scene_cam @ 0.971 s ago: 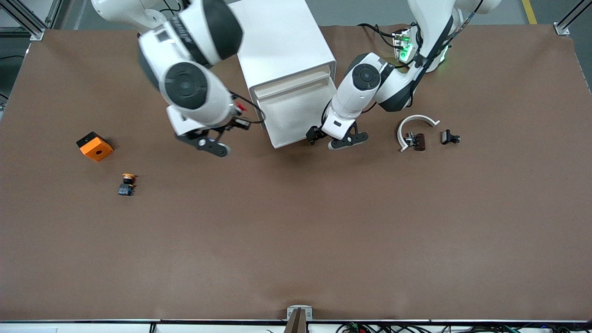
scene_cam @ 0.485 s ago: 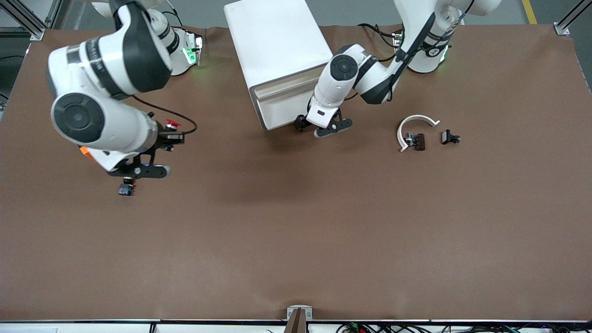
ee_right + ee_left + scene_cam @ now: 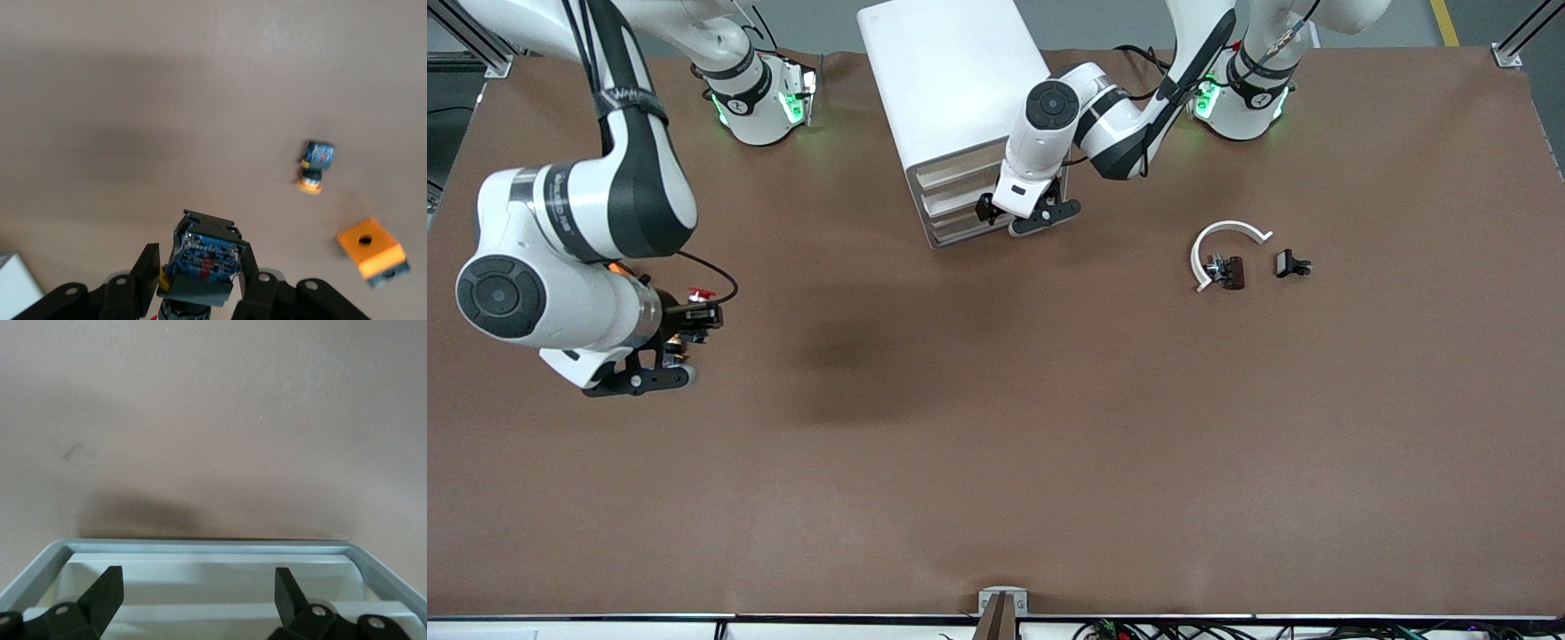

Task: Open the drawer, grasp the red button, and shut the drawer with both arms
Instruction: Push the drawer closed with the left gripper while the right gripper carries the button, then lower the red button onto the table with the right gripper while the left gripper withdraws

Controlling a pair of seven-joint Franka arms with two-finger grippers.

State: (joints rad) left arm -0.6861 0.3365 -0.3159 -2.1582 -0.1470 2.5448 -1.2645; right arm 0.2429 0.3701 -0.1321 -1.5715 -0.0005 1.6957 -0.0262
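My right gripper [image 3: 660, 357] hangs over the table at the right arm's end, shut on the button [image 3: 203, 257]. The button's black-and-blue body points away from the wrist, and a bit of red shows low between the fingers. The white drawer cabinet [image 3: 951, 80] stands between the arms' bases. Its drawer fronts [image 3: 958, 201] sit pushed in, level with each other. My left gripper [image 3: 1024, 212] is at the cabinet's front, open. In the left wrist view its fingers [image 3: 107, 590] straddle the white drawer front [image 3: 213, 577], with nothing held.
Under the right gripper lie the orange-capped button [image 3: 313, 167] and an orange box [image 3: 370, 250]; the right arm mostly hides both from the front view. Toward the left arm's end lie a white curved piece [image 3: 1230, 236] and two small dark parts [image 3: 1227, 272], [image 3: 1292, 264].
The right arm swung from beside the cabinet to its own end of the table, carrying the button. The left gripper pushed the open drawer back into the cabinet.
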